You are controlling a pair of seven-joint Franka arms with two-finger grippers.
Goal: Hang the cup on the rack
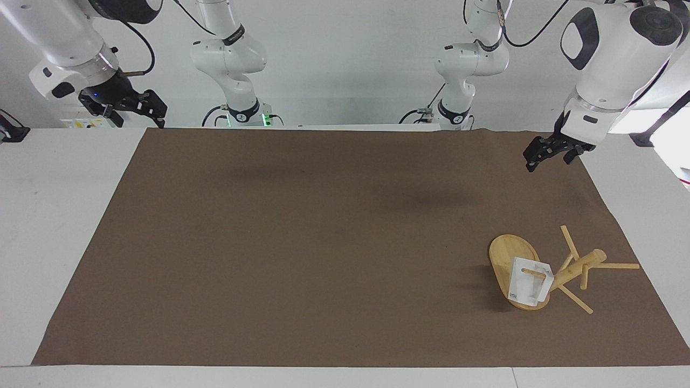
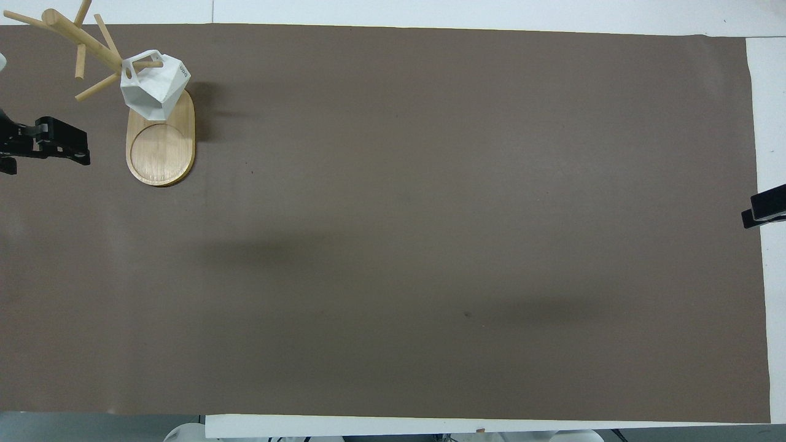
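Note:
The bamboo rack (image 1: 504, 256) stands on its oval base at the left arm's end of the table, far from the robots; it also shows in the overhead view (image 2: 161, 147). The white faceted cup (image 1: 531, 288) hangs by its handle on a low peg, over the base (image 2: 153, 86). My left gripper (image 1: 547, 159) (image 2: 67, 144) is open and empty, raised over the mat's edge at the left arm's end, apart from the rack. My right gripper (image 1: 151, 108) waits raised beside the table's right-arm end; only its tip shows in the overhead view (image 2: 764, 212).
A brown mat (image 1: 323, 242) covers most of the white table. Nothing else lies on it. Several bare pegs of the rack stick out above the cup.

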